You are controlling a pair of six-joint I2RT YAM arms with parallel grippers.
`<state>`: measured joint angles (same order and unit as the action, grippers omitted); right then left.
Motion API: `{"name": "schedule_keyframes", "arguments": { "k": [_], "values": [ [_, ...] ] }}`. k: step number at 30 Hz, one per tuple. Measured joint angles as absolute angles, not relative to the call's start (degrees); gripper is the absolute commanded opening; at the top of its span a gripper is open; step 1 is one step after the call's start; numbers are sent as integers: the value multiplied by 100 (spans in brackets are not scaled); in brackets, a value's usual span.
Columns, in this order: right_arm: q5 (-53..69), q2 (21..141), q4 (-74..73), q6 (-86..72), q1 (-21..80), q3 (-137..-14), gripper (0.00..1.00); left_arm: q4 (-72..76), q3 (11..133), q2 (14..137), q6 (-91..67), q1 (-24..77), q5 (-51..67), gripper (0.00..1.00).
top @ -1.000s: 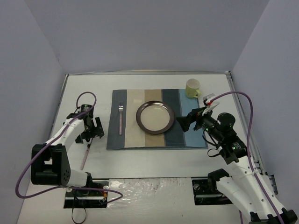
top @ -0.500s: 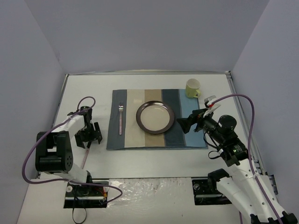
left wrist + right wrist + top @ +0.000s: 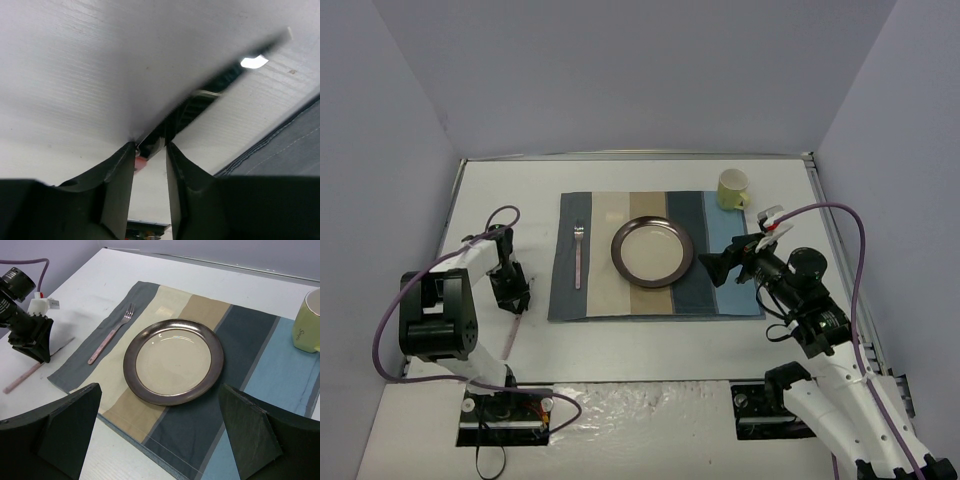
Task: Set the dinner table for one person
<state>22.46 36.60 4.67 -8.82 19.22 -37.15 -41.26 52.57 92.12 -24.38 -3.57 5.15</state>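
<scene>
Left gripper [image 3: 511,300] is down on the white dinner table [image 3: 650,345] just left of the placemat [image 3: 605,295], pinching a pink-handled utensil [image 3: 510,335] (knife, I'd guess) so it can join the plate [image 3: 652,250] on the placemat, while the right gripper [image 3: 722,263] hangs wide open over the placemat's right edge.

A robot lab test cell: a white table [image 3: 650,345] boxed in by plain grey panels [image 3: 620,80], with two cabled arms [image 3: 825,335] bolted at its near edge

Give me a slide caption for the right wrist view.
Open right claw faces a plate on the striped placemat, fork on one side, yellow-green mug on the other.
</scene>
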Motion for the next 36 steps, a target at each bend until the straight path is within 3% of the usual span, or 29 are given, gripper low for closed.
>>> {"name": "schedule_keyframes", "arguments": {
  "k": [2, 5, 13, 18, 23, 36],
  "values": [
    [2246, 3660, 467, -882, 1922, -3715, 100, -4173, 5316, 9276, -2460, -391, 532, 5],
    [2246, 3663, 467, -882, 1922, -3715, 100, -4275, 5465, 9426, -2535, -429, 563, 0],
    [2243, 3720, 461, -882, 1922, -3715, 100, -4223, 6317, 10080, -2921, -573, 479, 0],
    [2238, 3739, 452, -882, 1922, -3715, 100, -3885, 6923, 10492, -3133, -706, 300, 25],
    [2232, 3762, 448, -883, 1922, -3715, 100, -3622, 7055, 10581, -3267, -730, 137, 39],
    [2189, 3765, 445, -882, 1922, -3715, 100, -3379, 5895, 9673, -3365, -559, -25, 33]
  ]
}}
